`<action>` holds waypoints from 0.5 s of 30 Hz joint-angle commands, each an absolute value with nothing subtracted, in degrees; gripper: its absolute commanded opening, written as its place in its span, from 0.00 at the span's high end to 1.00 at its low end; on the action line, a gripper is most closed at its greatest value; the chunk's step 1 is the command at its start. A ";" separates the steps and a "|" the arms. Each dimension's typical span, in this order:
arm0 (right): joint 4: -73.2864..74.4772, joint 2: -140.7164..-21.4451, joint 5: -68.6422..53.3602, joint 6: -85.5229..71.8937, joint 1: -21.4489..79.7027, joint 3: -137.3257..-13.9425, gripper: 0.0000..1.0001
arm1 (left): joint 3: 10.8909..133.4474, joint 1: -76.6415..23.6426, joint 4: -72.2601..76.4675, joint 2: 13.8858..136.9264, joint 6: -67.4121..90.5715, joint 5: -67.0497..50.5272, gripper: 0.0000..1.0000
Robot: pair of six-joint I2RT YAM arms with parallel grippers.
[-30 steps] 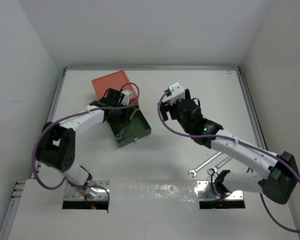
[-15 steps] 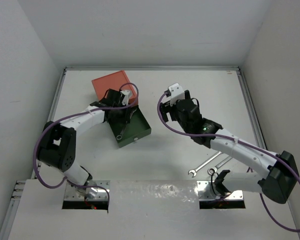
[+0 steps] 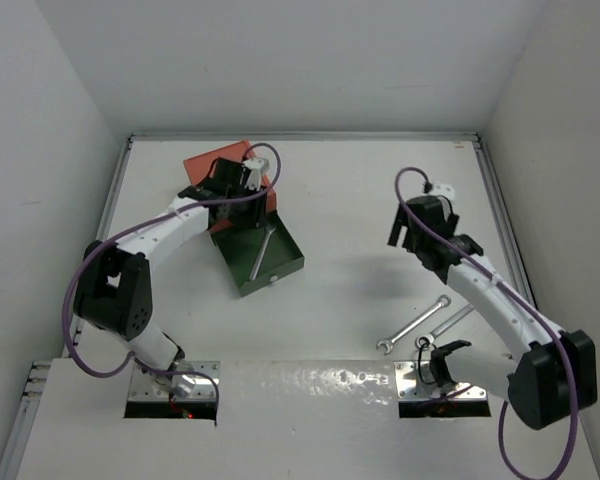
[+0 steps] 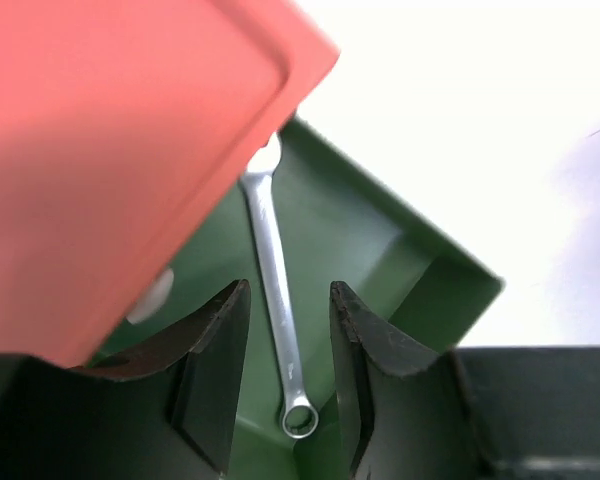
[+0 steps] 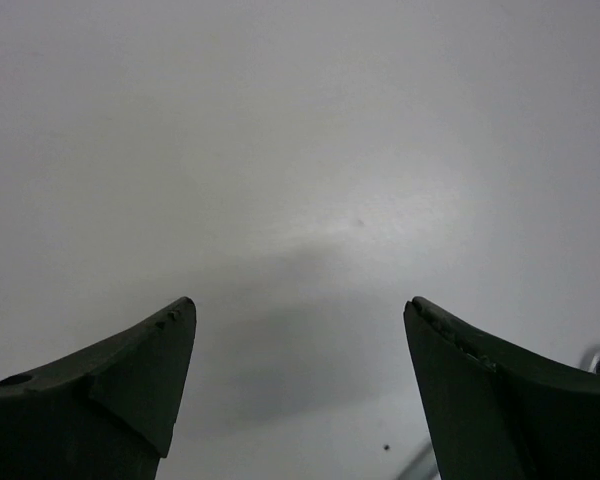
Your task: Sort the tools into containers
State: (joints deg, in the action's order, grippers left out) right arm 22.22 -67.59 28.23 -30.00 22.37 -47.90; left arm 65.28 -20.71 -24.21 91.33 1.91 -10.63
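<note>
Wrench [image 4: 265, 222] lies in green drawer [image 4: 365, 225] | left gripper [image 4: 290, 288] released above it | right gripper [image 5: 299, 302] spread wide over counter [image 5: 300, 120] | two wrenches [image 3: 412, 326] near right

White table [image 3: 360, 200] — 3 plain white walls [image 3: 280, 60].

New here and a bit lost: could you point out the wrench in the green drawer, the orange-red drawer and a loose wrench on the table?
wrench in the green drawer [image 4: 275, 270]: left wrist view, mid-shaft.
orange-red drawer [image 3: 202, 165]: top view, bare far-left part.
loose wrench on the table [image 3: 413, 324]: top view, mid-shaft.
</note>
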 commanded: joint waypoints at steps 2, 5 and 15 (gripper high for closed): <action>28.38 -59.44 22.51 -46.28 14.34 -37.11 0.19 | 72.84 -21.53 -26.09 91.58 0.88 -14.32 0.65; 29.97 -56.96 23.90 -50.62 12.57 -30.25 0.21 | 75.23 -21.53 -28.30 91.32 0.35 -16.08 0.65; 29.89 -60.81 25.23 -56.33 12.66 -21.45 0.24 | 82.96 -21.53 -32.96 90.79 -4.13 -18.11 0.65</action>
